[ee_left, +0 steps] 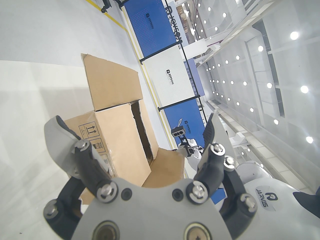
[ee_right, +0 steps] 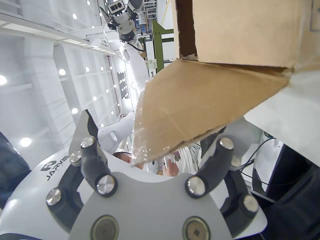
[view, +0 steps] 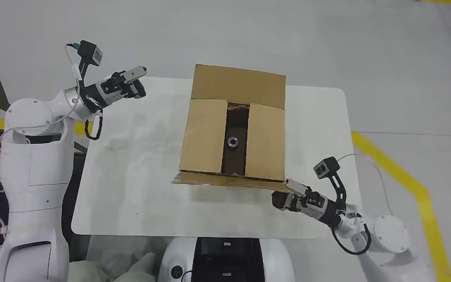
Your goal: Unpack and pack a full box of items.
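Box (view: 236, 134) at table (view: 134, 176) centre, left gripper (view: 141, 80) spread wide over far left corner, right gripper (view: 279, 199) spread wide astride near flap (view: 225, 180).

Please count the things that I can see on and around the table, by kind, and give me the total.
Cardboard box: 1
Small round item inside the box: 1
White table: 1
Gripper: 2, the left gripper and the right gripper
Total: 5
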`<act>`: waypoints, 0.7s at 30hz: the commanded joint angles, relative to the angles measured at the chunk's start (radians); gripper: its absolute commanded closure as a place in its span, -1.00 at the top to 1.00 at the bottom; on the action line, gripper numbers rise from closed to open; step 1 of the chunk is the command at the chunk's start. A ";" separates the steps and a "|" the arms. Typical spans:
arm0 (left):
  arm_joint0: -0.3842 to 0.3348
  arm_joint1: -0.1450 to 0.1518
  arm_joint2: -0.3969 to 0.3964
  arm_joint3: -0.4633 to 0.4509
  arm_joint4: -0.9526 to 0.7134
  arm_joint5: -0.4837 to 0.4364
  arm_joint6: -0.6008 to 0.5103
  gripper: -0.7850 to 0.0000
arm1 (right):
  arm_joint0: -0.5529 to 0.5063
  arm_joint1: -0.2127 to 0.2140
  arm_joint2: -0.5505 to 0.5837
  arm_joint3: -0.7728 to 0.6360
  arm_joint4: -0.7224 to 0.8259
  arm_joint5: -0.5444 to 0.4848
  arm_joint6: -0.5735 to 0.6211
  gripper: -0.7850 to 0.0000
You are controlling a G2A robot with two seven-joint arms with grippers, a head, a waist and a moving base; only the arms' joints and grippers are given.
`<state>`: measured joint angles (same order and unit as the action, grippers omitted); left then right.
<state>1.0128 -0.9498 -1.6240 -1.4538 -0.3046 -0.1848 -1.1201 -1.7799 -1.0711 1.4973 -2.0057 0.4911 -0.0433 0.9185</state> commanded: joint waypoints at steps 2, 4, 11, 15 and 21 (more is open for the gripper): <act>0.000 0.000 0.000 0.000 0.000 0.000 0.000 1.00 | 0.023 -0.002 -0.006 0.017 0.021 -0.003 -0.025 1.00; 0.000 0.000 0.000 0.000 0.000 0.000 0.000 1.00 | 0.039 -0.003 -0.011 0.027 0.038 -0.006 -0.036 1.00; 0.000 0.000 0.000 0.000 0.000 0.000 0.000 1.00 | 0.098 -0.007 -0.035 0.056 0.017 -0.034 -0.083 1.00; 0.000 0.000 0.000 0.000 0.000 0.000 0.000 1.00 | 0.126 -0.009 -0.056 0.080 -0.003 -0.040 -0.104 1.00; 0.000 0.000 0.000 0.000 0.000 0.000 0.000 1.00 | 0.162 -0.011 -0.082 0.105 -0.063 -0.047 -0.139 1.00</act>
<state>1.0128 -0.9498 -1.6240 -1.4538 -0.3046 -0.1848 -1.1201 -1.6223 -1.0818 1.4194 -1.9031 0.4352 -0.0899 0.7850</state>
